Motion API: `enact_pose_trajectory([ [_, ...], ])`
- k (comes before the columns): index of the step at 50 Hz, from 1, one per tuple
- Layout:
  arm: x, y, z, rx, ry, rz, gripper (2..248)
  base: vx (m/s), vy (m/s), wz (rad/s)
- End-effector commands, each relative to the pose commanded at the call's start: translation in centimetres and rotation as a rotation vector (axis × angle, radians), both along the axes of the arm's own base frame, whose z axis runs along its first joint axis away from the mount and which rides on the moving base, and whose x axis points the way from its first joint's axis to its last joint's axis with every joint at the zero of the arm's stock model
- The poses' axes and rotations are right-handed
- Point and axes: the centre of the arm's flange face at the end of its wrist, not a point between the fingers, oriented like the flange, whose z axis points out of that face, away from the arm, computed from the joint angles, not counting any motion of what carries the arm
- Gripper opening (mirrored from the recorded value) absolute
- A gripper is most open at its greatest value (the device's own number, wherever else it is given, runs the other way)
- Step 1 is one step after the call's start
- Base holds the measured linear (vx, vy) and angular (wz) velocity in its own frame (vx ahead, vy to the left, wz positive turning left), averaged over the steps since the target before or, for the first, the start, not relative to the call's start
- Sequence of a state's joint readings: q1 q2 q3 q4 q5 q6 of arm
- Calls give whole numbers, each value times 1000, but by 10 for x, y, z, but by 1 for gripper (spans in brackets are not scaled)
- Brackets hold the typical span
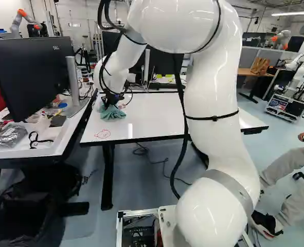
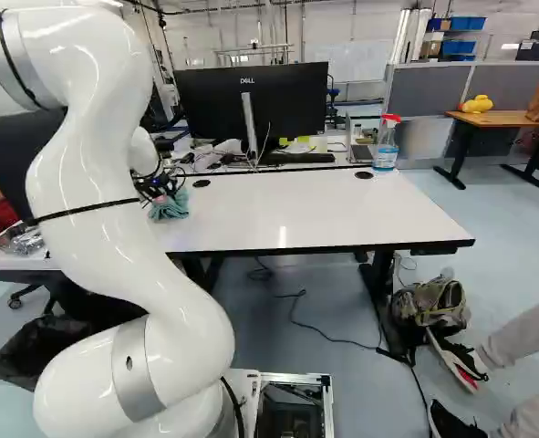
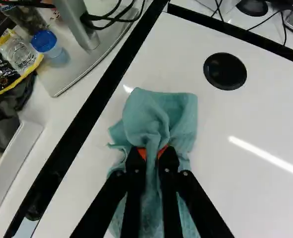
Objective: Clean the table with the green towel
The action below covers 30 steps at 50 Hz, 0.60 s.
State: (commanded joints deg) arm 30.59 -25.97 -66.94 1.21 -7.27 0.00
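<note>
The white robot arm reaches over the left part of the long white table with black edging, and its black two-finger gripper points down at the tabletop. In the wrist view the gripper has its two fingers drawn close, their orange pads pinching an upright fold of the teal-green cloth towel from both sides. The towel bunches up between the fingers and spreads out around them, its lower folds lying on the white surface near the table's left edge.

On the near left part of the tabletop, nearer than the towel, is a small red scribble of looped lines. Right of the towel and farther away sits a round black disc in the tabletop. A clear spray bottle with a red and white trigger stands at the far edge, well to the right. Along the left side is a second white table, bearing a large black monitor and a blue-capped clear container.
</note>
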Motion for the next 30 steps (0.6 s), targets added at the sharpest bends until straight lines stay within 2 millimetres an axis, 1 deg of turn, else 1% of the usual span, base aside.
enact_pose_trajectory([
  [20, -37, 1, 2, -11, 17, 34, 42, 0, 0, 0],
  [30, -54, -4, 3, -16, 26, 43, 42, 0, 0, 0],
])
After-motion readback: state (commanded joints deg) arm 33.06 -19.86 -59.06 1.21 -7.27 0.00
